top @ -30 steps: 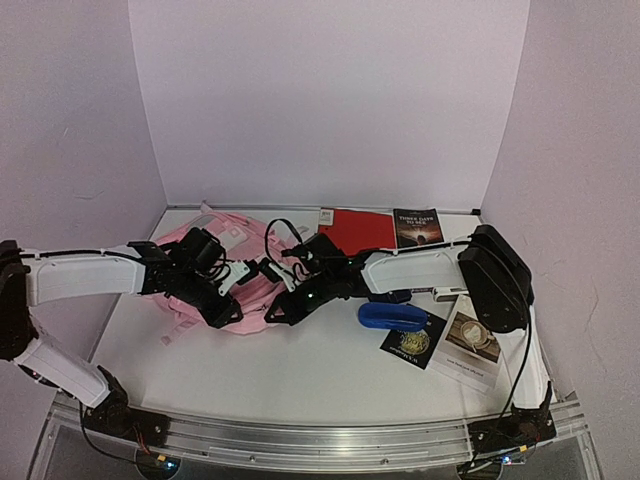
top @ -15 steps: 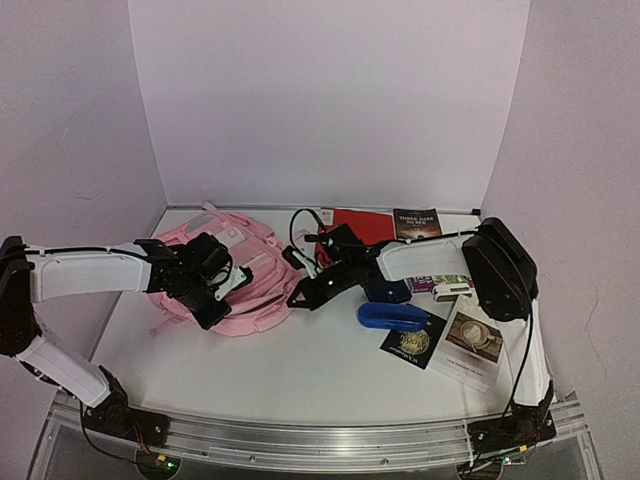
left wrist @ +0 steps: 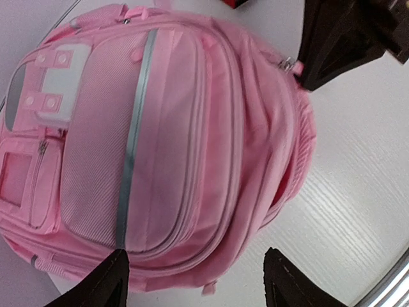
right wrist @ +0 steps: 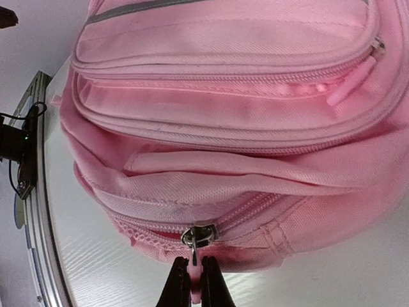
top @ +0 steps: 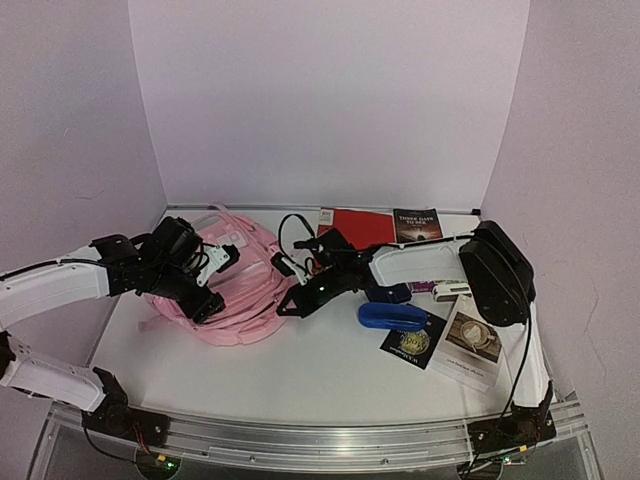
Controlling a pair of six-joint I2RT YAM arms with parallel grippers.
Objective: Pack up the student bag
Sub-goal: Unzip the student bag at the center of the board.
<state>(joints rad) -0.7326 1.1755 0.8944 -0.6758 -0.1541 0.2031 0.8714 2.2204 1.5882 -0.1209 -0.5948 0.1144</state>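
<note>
Student bag (top: 240,290) lies flat on the white table (top: 320,375), left of centre, front pockets up, between the two arms. The left wrist view shows its white patches and a grey stripe down the front panel. The zips in view look closed, or nearly so, and nothing seems packed yet. Right gripper (right wrist: 193,283) is at the bag's near right edge, jaws pinched narrow on the pink zipper pull (right wrist: 192,263), which hangs from a metal slider (right wrist: 198,235) on the lower zip track. Left gripper (left wrist: 199,281) hovers over the bag's other side with jaws wide and holds nothing; the bag's rim and bare table show between its fingers (left wrist: 115,276). Items waiting to the right of the bag: a red folder (top: 356,226) and a dark paperback (top: 418,227) at the back, a blue case (top: 392,317), a black booklet with a gold emblem (top: 411,343) and a white booklet with a coffee picture (top: 471,345) nearer. Judged step: unzipping a compartment, so the task is at an early stage. The next move probably calls for dragging the pull along the curved track, with the pinch kept tight. The bag is soft and may slide or bunch, so the left jaws likely need to close on fabric, or press down, to brace it.
</note>
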